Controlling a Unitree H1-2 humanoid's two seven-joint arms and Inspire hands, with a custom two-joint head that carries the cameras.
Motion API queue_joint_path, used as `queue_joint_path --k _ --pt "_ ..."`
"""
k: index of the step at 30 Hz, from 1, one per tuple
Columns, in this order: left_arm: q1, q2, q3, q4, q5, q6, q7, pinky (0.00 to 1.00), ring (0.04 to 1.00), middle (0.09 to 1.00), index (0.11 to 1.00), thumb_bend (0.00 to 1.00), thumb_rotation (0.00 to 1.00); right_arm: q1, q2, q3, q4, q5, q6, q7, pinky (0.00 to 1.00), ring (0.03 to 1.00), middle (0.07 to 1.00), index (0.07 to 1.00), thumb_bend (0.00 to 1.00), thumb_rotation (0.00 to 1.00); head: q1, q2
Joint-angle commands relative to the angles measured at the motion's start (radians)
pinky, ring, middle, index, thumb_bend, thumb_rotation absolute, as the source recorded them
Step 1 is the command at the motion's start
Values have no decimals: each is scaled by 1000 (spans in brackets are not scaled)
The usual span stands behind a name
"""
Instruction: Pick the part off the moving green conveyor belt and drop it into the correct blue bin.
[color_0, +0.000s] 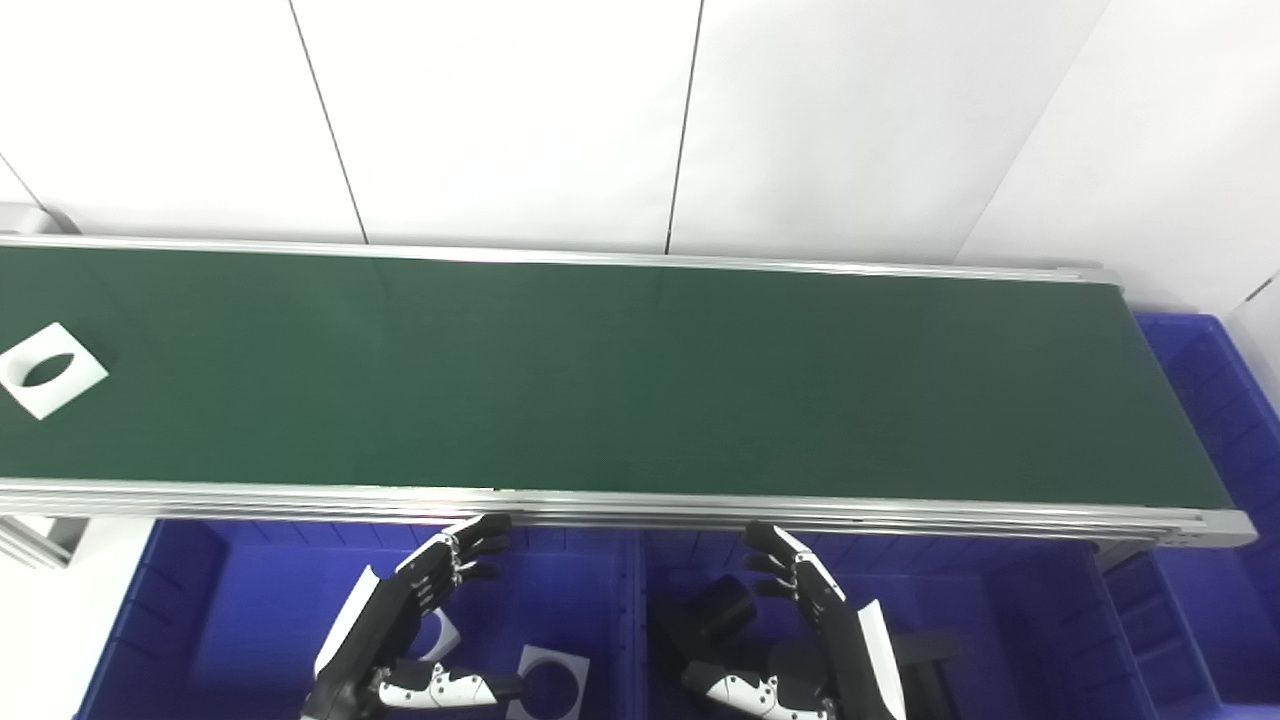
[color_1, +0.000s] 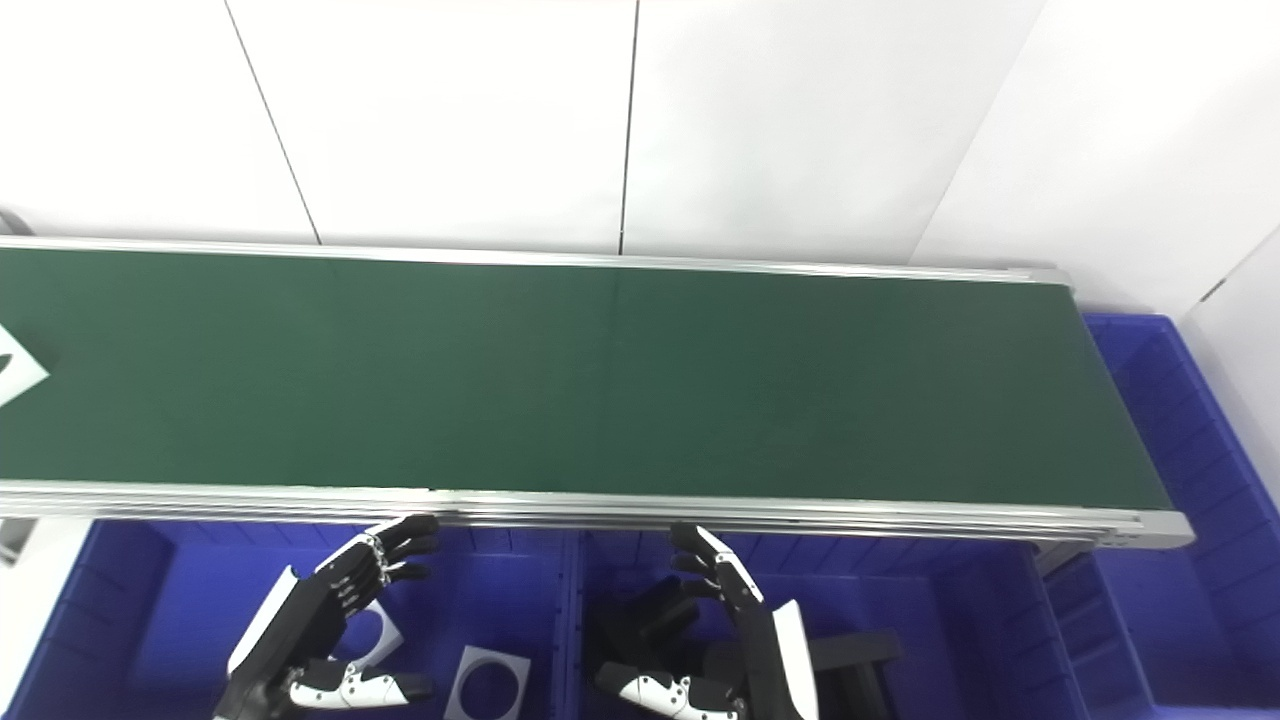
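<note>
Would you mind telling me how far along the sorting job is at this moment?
Done: white parts with round holes already lie in the left bin, dark parts in the middle bin. In hand: nothing; the left hand and right hand hang open over the bins, below the belt. Left: a white square part at the belt's far left is not yet picked up.

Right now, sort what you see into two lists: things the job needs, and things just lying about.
Job:
white square part with a round hole, far left on the green conveyor belt
left blue bin, holding white parts
right blue bin, holding black parts
left hand and right hand, both open

Lying about:
third blue bin at the belt's right end
white wall panels
</note>
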Motion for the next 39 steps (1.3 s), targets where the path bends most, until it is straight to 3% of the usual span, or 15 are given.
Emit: queue_joint_path --k 1,16,27,39 --pt "-15 -2 6 -13 -12 -45 2 752 828 855 821 878 182 0 8 0 -19 2 -18 3 695 770 812 822 804 195 2 0" --pt "-14 -9 6 -11 -7 -45 8 746 821 851 820 880 177 4 6 -1 -17 44 -14 14 717 795 831 831 792 196 16 -1" --pt "-13 -35 -20 2 28 -45 30 709 793 829 802 899 158 2 -29 -31 13 86 -48 34 720 781 831 849 761 222 293 -67" --pt "-20 -33 -58 7 65 -45 104 671 757 801 768 964 168 9 -34 -39 7 136 -20 60 798 828 859 883 679 101 328 -88"
